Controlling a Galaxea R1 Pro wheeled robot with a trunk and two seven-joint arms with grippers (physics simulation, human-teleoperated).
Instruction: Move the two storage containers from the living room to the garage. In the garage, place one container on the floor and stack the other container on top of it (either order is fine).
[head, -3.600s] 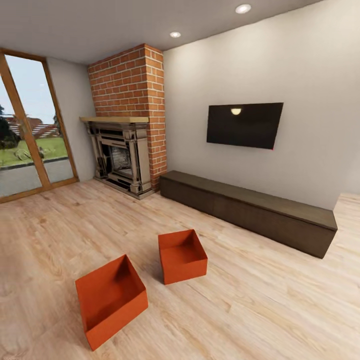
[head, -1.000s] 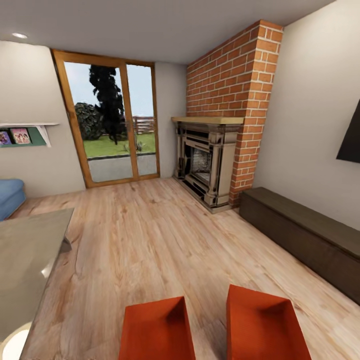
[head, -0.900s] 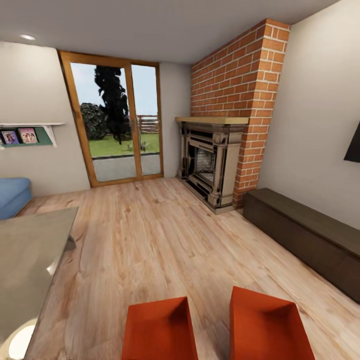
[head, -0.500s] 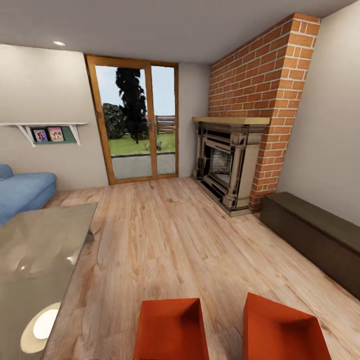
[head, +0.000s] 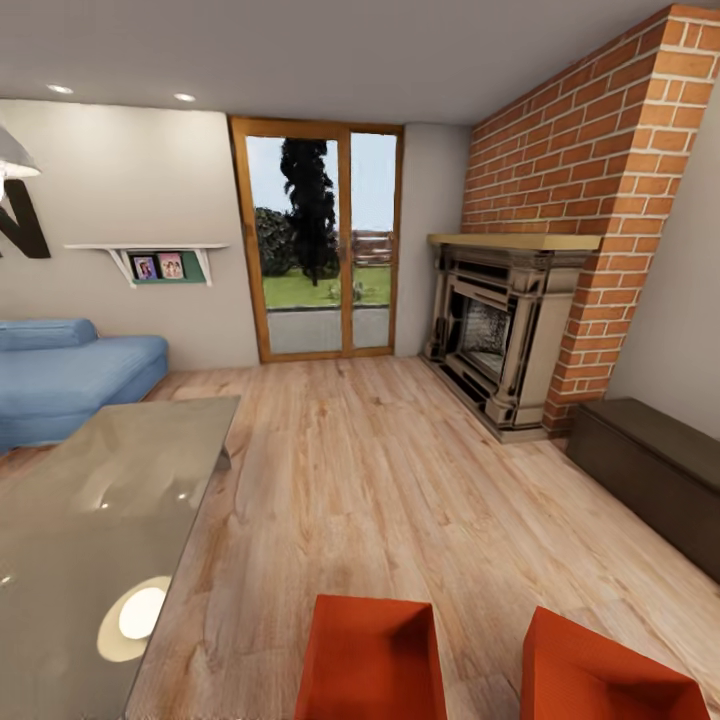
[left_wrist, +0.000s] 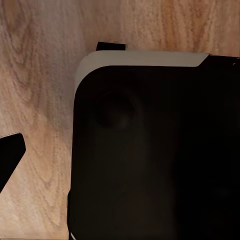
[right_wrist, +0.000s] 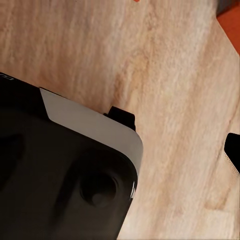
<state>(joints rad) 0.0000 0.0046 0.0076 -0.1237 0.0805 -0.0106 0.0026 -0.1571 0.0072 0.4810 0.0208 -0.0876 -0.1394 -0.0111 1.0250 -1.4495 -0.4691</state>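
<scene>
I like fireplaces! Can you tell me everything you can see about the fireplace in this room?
The fireplace stands on the light wood-plank floor against a tall red-brick chimney wall with pale mortar lines. Its surround looks like carved grey-beige stone or metal, with column-like posts at the sides and a stepped base. A flat tan mantel shelf tops it. The opening is dark, with no fire showing. The glass doors are to one side and a long dark low cabinet to the other.
</scene>
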